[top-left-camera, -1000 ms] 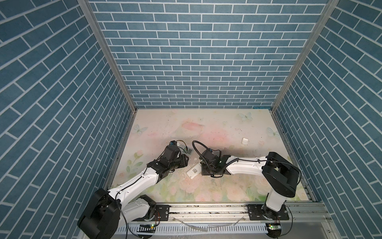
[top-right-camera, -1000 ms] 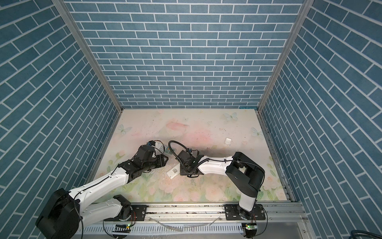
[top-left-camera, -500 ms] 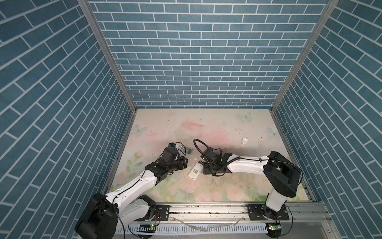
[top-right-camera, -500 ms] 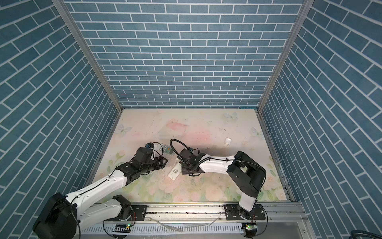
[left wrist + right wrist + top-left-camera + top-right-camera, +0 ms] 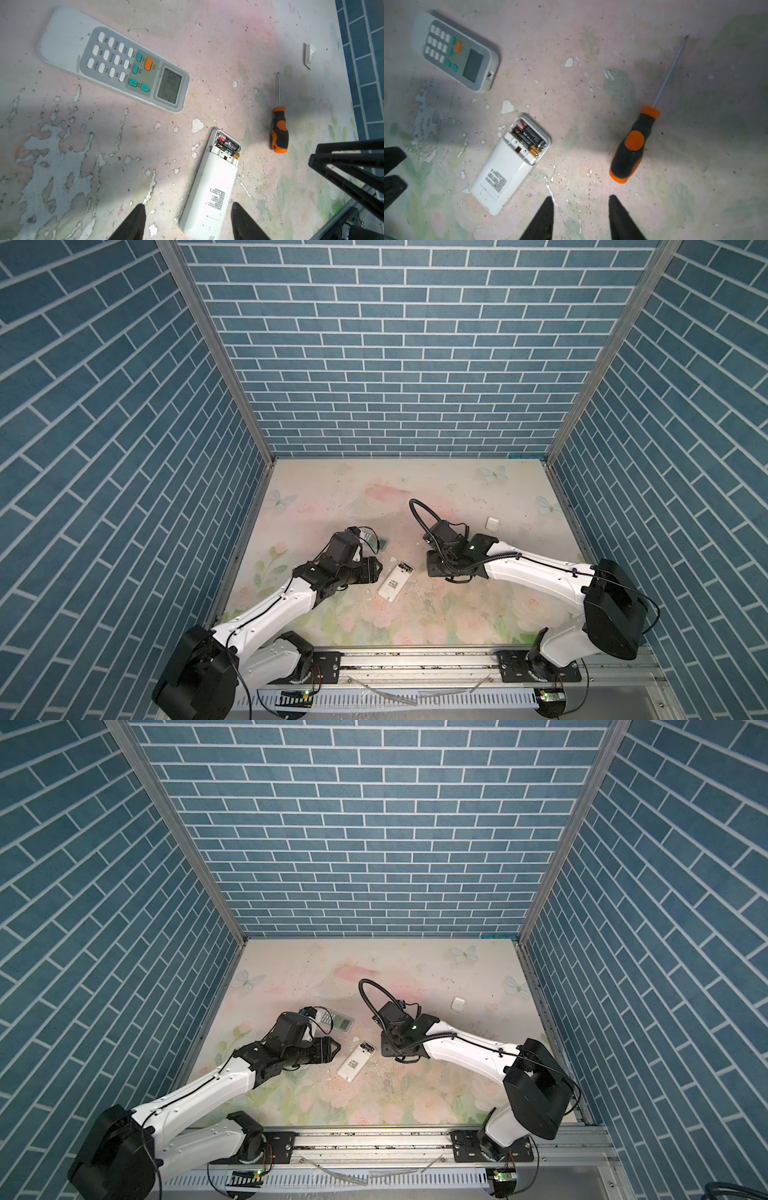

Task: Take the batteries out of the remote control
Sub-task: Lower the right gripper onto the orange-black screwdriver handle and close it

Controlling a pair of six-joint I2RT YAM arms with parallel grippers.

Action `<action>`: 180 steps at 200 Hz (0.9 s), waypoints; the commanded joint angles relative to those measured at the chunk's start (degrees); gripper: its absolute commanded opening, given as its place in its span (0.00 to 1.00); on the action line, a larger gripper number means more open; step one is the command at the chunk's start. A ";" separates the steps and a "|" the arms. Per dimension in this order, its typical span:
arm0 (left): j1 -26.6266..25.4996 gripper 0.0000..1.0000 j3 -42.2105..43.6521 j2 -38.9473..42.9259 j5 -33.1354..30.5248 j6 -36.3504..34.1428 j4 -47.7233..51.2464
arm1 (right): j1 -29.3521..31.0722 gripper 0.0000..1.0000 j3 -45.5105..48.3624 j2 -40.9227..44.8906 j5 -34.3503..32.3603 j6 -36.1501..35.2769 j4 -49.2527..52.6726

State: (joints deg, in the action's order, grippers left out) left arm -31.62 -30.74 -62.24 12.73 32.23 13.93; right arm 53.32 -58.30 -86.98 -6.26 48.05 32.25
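Observation:
The white remote control [image 5: 395, 582] [image 5: 355, 1060] lies face down mid-table, its cover off. Two dark batteries [image 5: 227, 145] [image 5: 529, 138] sit side by side in its open compartment. My left gripper [image 5: 376, 568] [image 5: 188, 207] is open, its fingers [image 5: 141, 209] on either side of the remote's [image 5: 209, 193] plain end without gripping it. My right gripper [image 5: 430, 568] [image 5: 580, 199] is open over bare table, between the remote [image 5: 506, 170] and an orange-and-black screwdriver [image 5: 633, 145], holding nothing.
A grey-faced remote with buttons and a display [image 5: 376, 542] [image 5: 114, 60] lies behind the left arm. The screwdriver [image 5: 279, 131] lies flat, hidden under the right arm in both top views. A small white cover [image 5: 493, 523] [image 5: 308, 55] rests toward the far right. Brick walls enclose the table.
The right gripper has gone from shut to open and drawn slightly right, away from the remote. The left gripper's fingers have spread wider. The remote has shifted and turned slightly.

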 commanded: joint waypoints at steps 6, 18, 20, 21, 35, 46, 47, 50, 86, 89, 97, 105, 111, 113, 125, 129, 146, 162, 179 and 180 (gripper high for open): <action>0.30 0.67 -1.17 1.48 0.28 -1.44 2.44 | -1.61 0.48 -0.72 -1.44 -0.73 0.60 2.24; 0.29 0.66 -1.21 1.66 0.28 -0.99 2.24 | -2.21 0.49 -0.72 -2.41 -0.59 0.64 2.11; 0.32 0.66 -1.24 1.68 0.28 -0.91 2.22 | -2.35 0.49 -0.79 -2.65 -0.64 0.64 2.18; 0.32 0.66 -1.24 1.68 0.28 -0.88 2.18 | -2.35 0.49 -0.78 -2.75 -0.62 0.64 2.19; 0.28 0.66 -1.20 1.55 0.28 -0.52 2.00 | -3.09 0.49 -0.91 -3.85 -0.59 0.56 2.25; 0.33 0.65 -1.04 1.42 0.28 -0.36 1.68 | -3.69 0.50 -0.68 -4.66 0.03 0.38 1.74; 0.33 0.65 -1.01 1.37 0.28 -0.34 1.65 | -3.69 0.50 -0.68 -4.66 0.03 0.38 1.74; 0.33 0.65 -0.95 1.38 0.32 -0.25 1.58 | -3.94 0.50 -0.66 -5.01 0.27 0.38 1.60; 0.33 0.65 0.00 1.05 0.61 0.81 -0.12 | -5.15 0.55 -0.70 -7.73 0.28 0.37 1.03; 0.33 0.64 0.12 1.03 0.65 0.89 -0.21 | -5.23 0.55 -0.69 -7.88 0.25 0.42 0.91; 0.33 0.64 0.29 0.93 0.66 1.08 -0.63 | -5.48 0.56 -0.67 -8.42 0.38 0.46 0.85; 0.33 0.64 0.44 0.97 0.78 1.24 -0.83 | -5.66 0.57 -0.67 -9.02 0.67 0.55 0.52; 0.33 0.64 0.51 0.98 0.80 1.26 -0.84 | -5.75 0.57 -0.56 -9.41 0.93 0.55 0.24; 0.33 0.64 0.51 0.98 0.80 1.26 -0.84 | -5.81 0.57 -0.58 -9.62 0.96 0.57 0.05; 0.32 0.64 0.74 1.00 0.74 1.25 -0.80 | -5.94 0.58 -0.57 -10.50 1.41 0.63 -0.50; 0.31 0.64 0.81 1.06 0.78 1.26 -0.85 | -6.01 0.58 -0.66 -10.84 1.61 0.64 -0.48; 0.33 0.64 0.92 1.25 0.80 1.22 -0.75 | -6.01 0.57 -0.66 -11.63 1.59 0.89 -0.67; 0.33 0.64 1.29 1.32 0.80 1.42 -1.04 | -6.19 0.55 -0.02 -11.85 1.41 1.30 -0.74; 0.28 0.64 1.64 1.27 0.92 1.52 -1.52 | -6.34 0.54 0.86 -11.65 1.34 1.60 -0.72; 0.30 0.64 1.64 1.21 0.95 1.52 -1.53 | -6.36 0.53 0.93 -11.64 1.38 1.60 -0.75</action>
State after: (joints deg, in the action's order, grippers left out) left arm -31.62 -30.06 -61.19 13.19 33.56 13.10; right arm 47.46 -58.28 -98.45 -4.82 48.16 31.31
